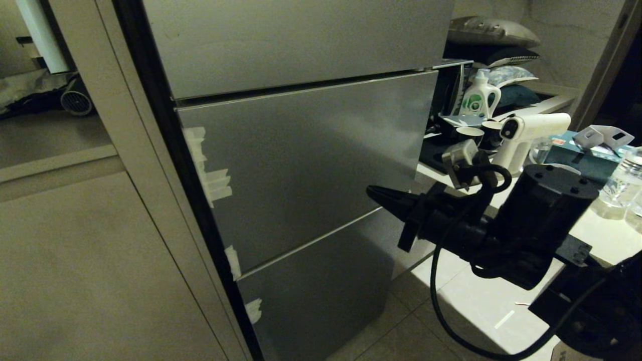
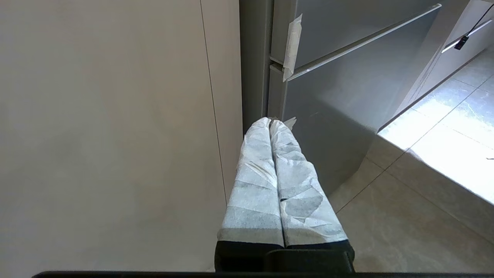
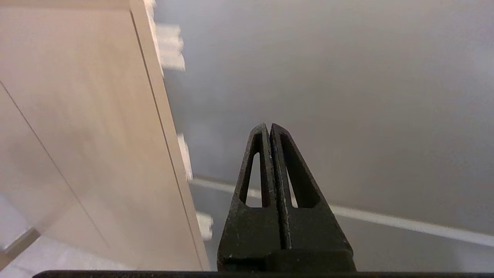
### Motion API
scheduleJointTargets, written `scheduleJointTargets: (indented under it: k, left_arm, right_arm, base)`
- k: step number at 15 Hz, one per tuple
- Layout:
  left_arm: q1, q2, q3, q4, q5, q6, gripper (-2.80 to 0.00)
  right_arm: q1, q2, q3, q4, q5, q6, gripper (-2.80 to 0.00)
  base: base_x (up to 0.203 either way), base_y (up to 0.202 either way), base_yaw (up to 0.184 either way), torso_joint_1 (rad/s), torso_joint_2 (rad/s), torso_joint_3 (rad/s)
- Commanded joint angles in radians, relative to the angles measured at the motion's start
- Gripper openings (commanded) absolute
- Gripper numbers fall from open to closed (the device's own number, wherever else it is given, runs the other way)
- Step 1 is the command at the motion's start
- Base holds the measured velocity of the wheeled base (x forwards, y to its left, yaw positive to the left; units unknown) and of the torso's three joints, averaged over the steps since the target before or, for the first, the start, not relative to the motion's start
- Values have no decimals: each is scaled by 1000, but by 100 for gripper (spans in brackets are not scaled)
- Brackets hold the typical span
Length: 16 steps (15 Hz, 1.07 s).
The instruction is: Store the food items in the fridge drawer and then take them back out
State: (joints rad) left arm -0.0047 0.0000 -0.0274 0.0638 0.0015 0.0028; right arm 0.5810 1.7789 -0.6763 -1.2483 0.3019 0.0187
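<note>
Where the head view looks down the closed fridge front, grey steel door panels (image 1: 301,150) fill the middle, split by two slanting seams, with white tape scraps (image 1: 213,183) along the left edge beside a black vertical strip. Left of that strip, a flat beige cabinet side (image 1: 75,260). At lower right, pale tiled floor (image 1: 476,301), open between the fridge's right edge and a cluttered counter (image 1: 602,235) carrying a white detergent bottle (image 1: 479,98), a white spray gun (image 1: 531,133) and a clear water bottle (image 1: 624,180). Reaching in from the right, the right gripper (image 1: 373,193), black, fingers pressed together, holding nothing, tip just off the middle panel close to the lower seam. Neither fridge drawer nor food items visible in any view; all panels closed.

In the left wrist view, the left gripper (image 2: 270,123), fingers wrapped in white tape and closed tight on nothing, low down, pointing at the gap between cabinet side and fridge corner. A panel's lower edge slanting above, a tape scrap (image 2: 292,42) across the corner seam, bright floor tiles beyond.

In the right wrist view, black fingers together, empty, facing the grey panel; a pale seam line crossing behind them, blurred tape scraps down the edge next to the beige cabinet.
</note>
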Motion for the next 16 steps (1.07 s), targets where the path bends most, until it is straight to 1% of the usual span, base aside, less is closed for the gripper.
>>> scheduleJointTargets:
  k: [1,6,9,12,15,16]
  left_arm:
    - [2,2,0,1,0,0,-280]
    - [0,2,0,1,1,0,-280]
    - [2,2,0,1,0,0,-280]
    - [0,2,0,1,1,0,-280]
    - [0,2,0,1,0,0,-280]
    - [0,2,0,1,2,0,-280]
  right_arm:
    - [-33,-63,72,-8,3,7,-280]
    - [-110,-136,164,-8,7,7,-280]
    - [-115,-140,210,-8,-1,1,-280]
    - [-166,-168,295,-8,-6,-2,-280]
    - [-206,-173,344,-4,-38,14,-280]
    - [-208,-179,367,-16,-51,13,-280]
  base:
    - [0,0,0,0,0,0]
    - [0,0,0,0,0,0]
    - [0,0,0,0,0,0]
    - [0,0,0,0,0,0]
    - [0,0,0,0,0,0]
    - [0,0,0,0,0,0]
